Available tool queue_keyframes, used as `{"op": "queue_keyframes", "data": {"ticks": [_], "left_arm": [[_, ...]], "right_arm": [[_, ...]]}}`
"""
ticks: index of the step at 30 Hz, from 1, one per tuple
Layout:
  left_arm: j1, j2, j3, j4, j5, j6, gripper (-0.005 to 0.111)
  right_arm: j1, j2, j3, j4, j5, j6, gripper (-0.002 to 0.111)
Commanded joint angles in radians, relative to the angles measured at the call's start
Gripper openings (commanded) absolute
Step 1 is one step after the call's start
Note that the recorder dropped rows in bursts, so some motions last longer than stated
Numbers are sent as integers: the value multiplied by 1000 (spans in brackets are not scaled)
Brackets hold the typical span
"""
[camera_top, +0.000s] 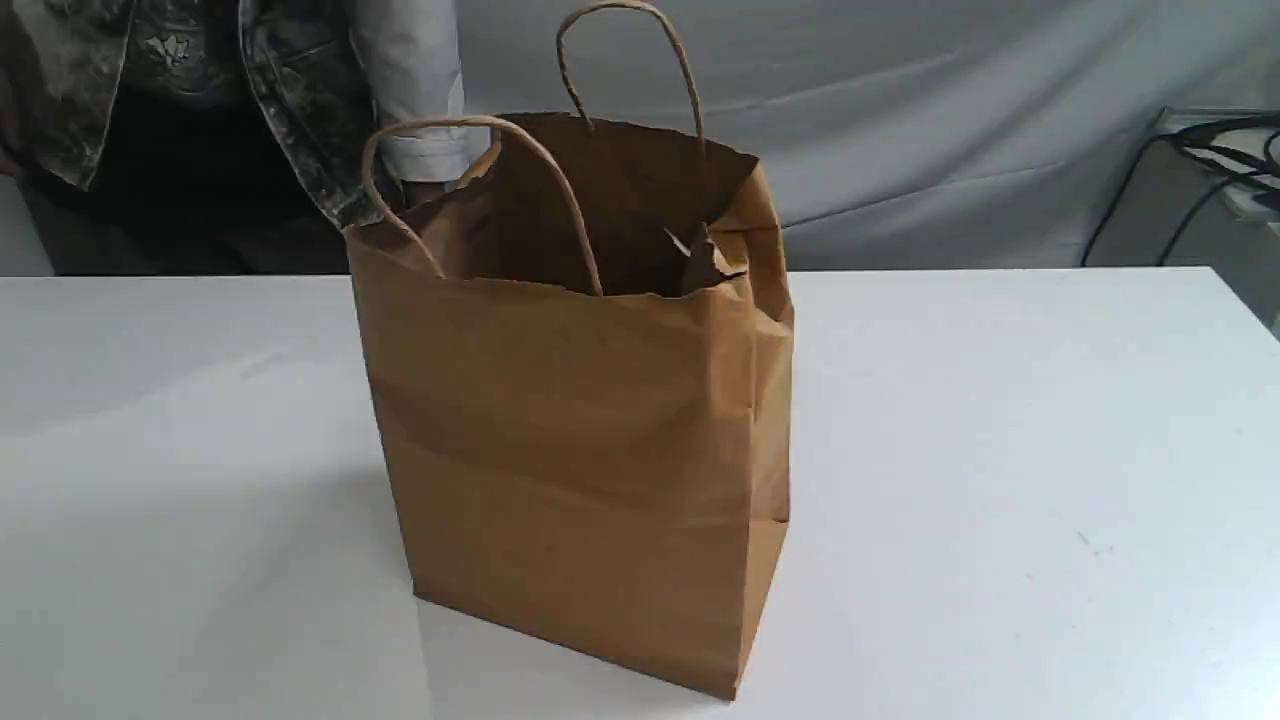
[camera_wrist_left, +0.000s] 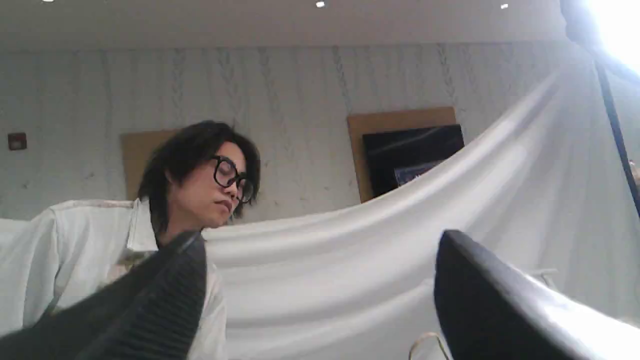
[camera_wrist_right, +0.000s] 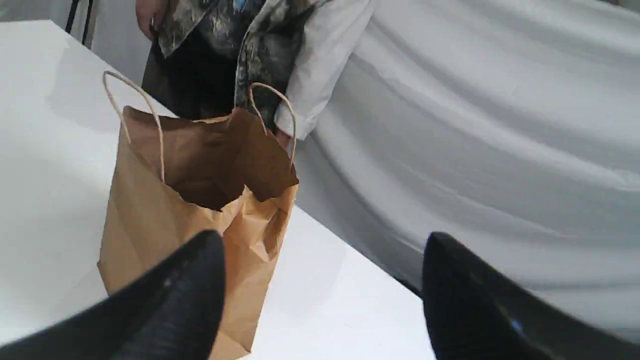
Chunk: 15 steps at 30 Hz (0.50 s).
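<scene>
Looking at a brown paper bag (camera_top: 570, 450) standing upright near the middle of the white table (camera_top: 1000, 450), mouth gaping open, both twisted paper handles (camera_top: 470, 121) arching above the rim and a small torn flap (camera_top: 705, 262) curling inward at one corner of the mouth. Showing neither arm in the exterior view. Hovering with the right gripper (camera_wrist_right: 323, 240) near the bag but apart from it, jaws spread wide and gripping nothing, one dark finger (camera_wrist_right: 190, 290) overlapping the bag's creased side wall in the wrist view without touching it, as far as can be told. Pointing the left gripper (camera_wrist_left: 322, 237) away from the table toward the draped white cloth (camera_wrist_left: 380, 280), jaws likewise parted wide with nothing between the ribbed pads (camera_wrist_left: 170, 295). Catching only a thin loop of a handle at the edge of the left wrist view, the rest of the bag lying outside that view. Standing just behind the far edge of the table, close to the bag's rear handle: a person (camera_top: 200, 120) in a patterned jacket over a white shirt, wearing dark-rimmed glasses (camera_wrist_left: 230, 177). Hanging behind the table, the same white cloth as a backdrop. Trailing over a ledge at the far right of the exterior view, some black cables (camera_top: 1220, 140).
</scene>
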<state>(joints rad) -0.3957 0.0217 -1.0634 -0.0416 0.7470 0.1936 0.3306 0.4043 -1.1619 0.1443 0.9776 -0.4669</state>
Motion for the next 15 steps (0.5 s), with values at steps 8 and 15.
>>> {"op": "queue_keyframes", "data": {"ticks": [8,15], "left_arm": [[-4,-6,182,-104,-143,-10,67],[-4,-4,474,-311,-480,31,65]], "right_arm": [[-2,-404,201,-254,-142,226,57],[-3,-404,261,-253,-98,276,57]]}}
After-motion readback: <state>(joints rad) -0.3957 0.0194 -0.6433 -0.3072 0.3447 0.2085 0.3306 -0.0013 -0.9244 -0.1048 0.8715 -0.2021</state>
